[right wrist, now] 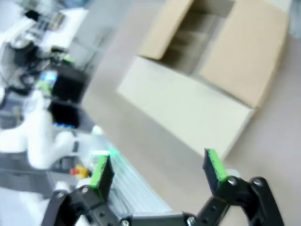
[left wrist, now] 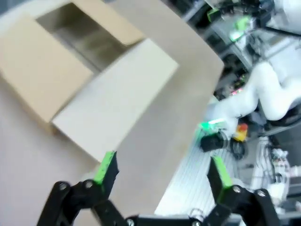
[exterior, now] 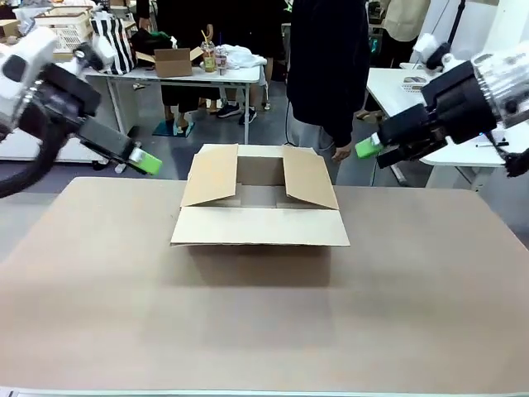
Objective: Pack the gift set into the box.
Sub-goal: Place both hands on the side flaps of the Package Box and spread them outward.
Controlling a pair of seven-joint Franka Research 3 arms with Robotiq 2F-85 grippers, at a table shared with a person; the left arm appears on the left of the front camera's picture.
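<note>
The box (exterior: 260,225) is a brown cardboard carton standing in the middle of the table with its top flaps spread open; what I can see of its inside looks bare. From above it appears again in the left wrist view (left wrist: 108,94) and the right wrist view (right wrist: 202,94). My left gripper (exterior: 147,161) hangs in the air left of the box, open (left wrist: 162,165) with nothing between its pads. On the other side my right gripper (exterior: 366,147) hovers at about the same height, also open (right wrist: 157,162) and holding nothing. The gift set is out of view.
A person in dark clothes (exterior: 331,66) stands just behind the box, one hand (exterior: 340,153) hanging near its far right corner. The tan table (exterior: 264,331) spreads wide in front. Behind stand a cluttered table (exterior: 190,74) and, at right, a white table (exterior: 397,83).
</note>
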